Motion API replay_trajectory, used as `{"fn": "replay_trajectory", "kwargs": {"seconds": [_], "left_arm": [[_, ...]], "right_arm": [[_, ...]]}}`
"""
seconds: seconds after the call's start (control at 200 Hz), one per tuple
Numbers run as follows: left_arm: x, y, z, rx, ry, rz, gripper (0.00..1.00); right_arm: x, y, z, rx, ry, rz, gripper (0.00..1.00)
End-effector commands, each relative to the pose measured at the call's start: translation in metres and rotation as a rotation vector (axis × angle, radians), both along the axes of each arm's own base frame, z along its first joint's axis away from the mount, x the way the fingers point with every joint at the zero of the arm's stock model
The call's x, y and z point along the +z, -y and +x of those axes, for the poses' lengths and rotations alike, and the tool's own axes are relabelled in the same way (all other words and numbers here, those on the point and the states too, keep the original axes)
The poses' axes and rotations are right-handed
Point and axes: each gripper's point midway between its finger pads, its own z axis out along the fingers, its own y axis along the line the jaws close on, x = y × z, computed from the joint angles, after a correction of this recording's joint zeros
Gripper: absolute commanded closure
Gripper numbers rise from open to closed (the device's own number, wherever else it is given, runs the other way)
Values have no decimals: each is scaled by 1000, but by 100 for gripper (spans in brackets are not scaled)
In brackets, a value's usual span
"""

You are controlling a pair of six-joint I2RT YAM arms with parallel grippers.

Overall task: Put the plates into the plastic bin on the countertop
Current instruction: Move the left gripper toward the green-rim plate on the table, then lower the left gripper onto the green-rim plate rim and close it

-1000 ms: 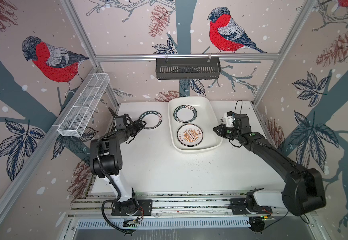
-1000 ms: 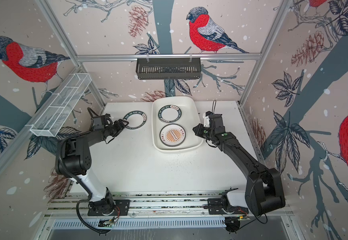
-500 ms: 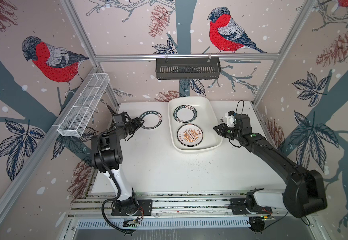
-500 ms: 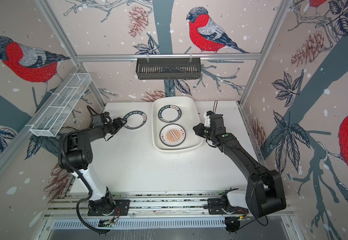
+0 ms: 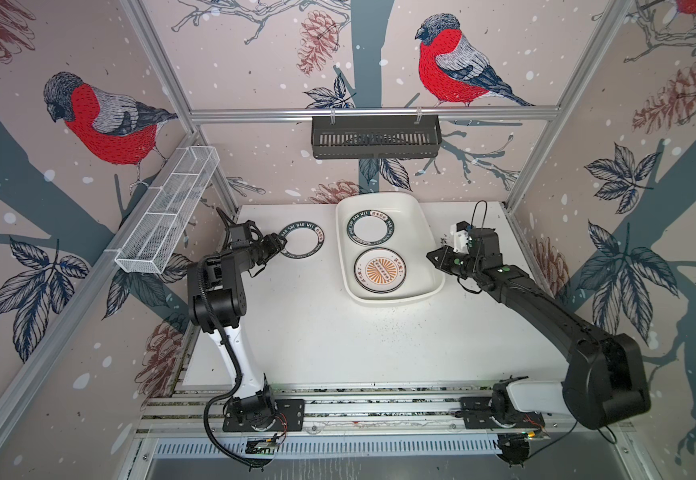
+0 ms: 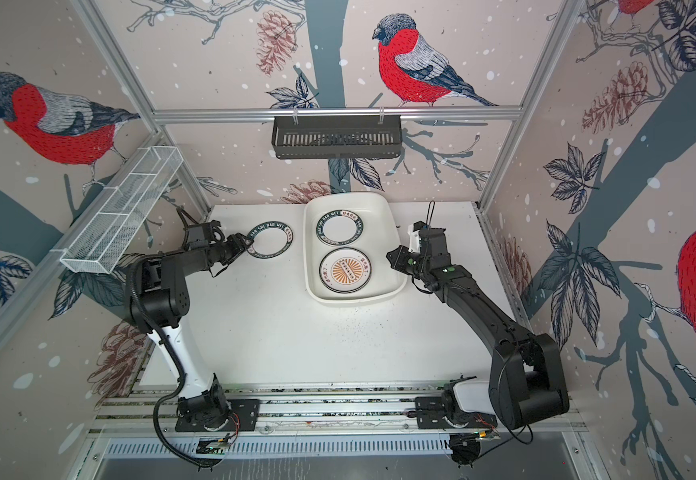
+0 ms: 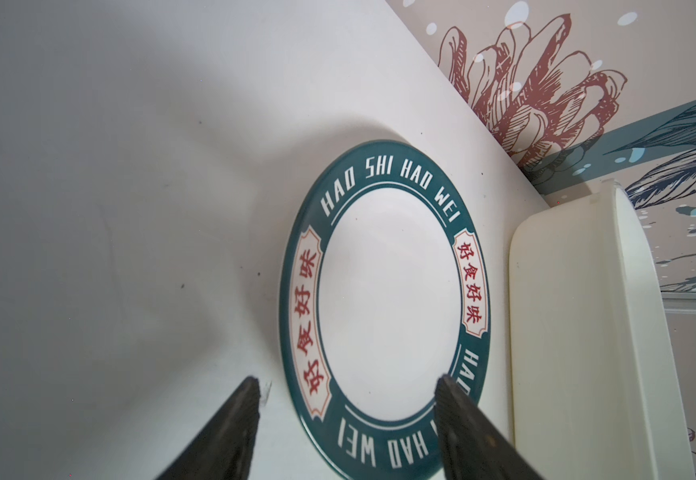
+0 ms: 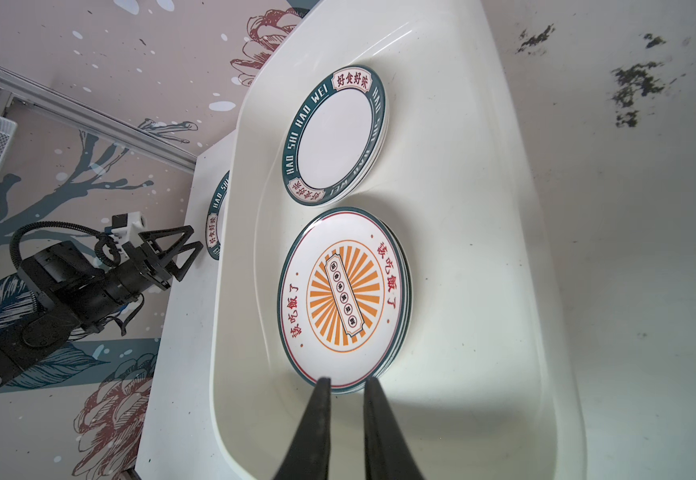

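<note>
Now the plastic bin (image 5: 418, 249) holds teal-rimmed plate (image 5: 370, 228) beside sunburst plate (image 5: 380, 269).

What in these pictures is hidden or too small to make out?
1) Stacks under the teal-lettered round plate and orange sunburst plate in the white plastic bin: covered in both top views; edges in the right wrist view too thin to count.
2) Loose teal-lettered plate outside the bin: mostly hidden by the bin wall in the right wrist view.
3) Black slatted basket: front wall hides its inside in both top views.
</note>
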Motion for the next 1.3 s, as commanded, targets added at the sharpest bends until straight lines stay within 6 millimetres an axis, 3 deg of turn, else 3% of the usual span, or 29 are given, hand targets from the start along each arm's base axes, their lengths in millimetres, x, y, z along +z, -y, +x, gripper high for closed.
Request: {"fn": "replay_trajectory", "kwargs": {"seconds": [0.0,0.335,1.296], "left_arm": [[0,-3,6,-6,17,8,35],[-9,-4,19,-42,18,17,43],[-33,-3,29,-58,-66,-39,59]], "right_arm": [[3,-1,3,1,22,13,82],[-1,1,3,-5,9,22,82],[-10,0,5,-6,-12,35,83]]}}
